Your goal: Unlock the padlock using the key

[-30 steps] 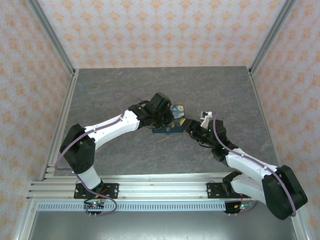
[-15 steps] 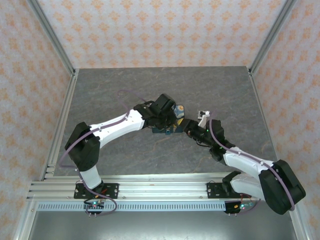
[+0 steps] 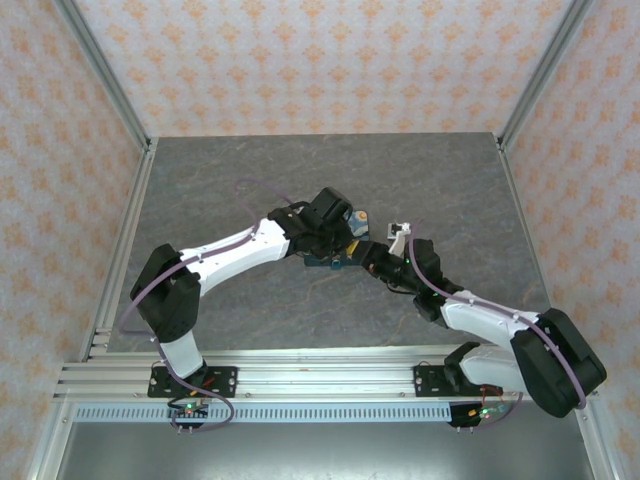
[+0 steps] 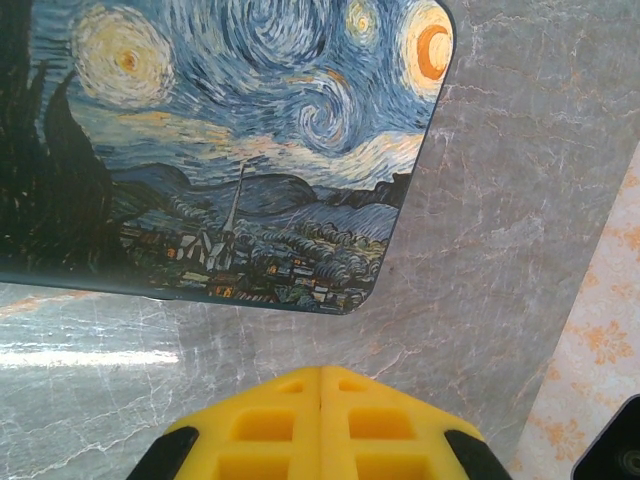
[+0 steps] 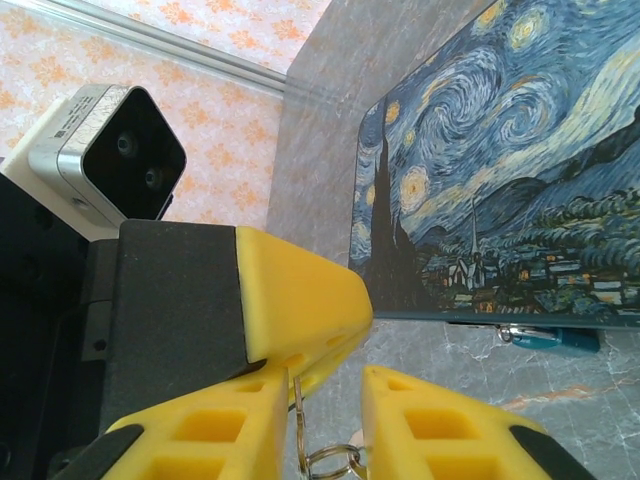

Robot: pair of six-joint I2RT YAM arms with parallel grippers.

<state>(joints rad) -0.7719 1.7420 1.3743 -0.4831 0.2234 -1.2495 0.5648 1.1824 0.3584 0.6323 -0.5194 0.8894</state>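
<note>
A grey, marble-veined table [image 3: 230,180] spans the middle of the top view. Near its centre rests a flat panel [image 4: 240,150] printed with a swirling night-sky painting, filling the left wrist frame's upper left.

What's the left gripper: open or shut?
Shut. The left gripper has its yellow fingers pressed together, no gap between.

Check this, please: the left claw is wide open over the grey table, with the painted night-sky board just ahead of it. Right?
Not open. The left claw is shut over the grey table, with the painted night-sky board just ahead; the left wrist view shows its yellow fingers pressed together.
</note>
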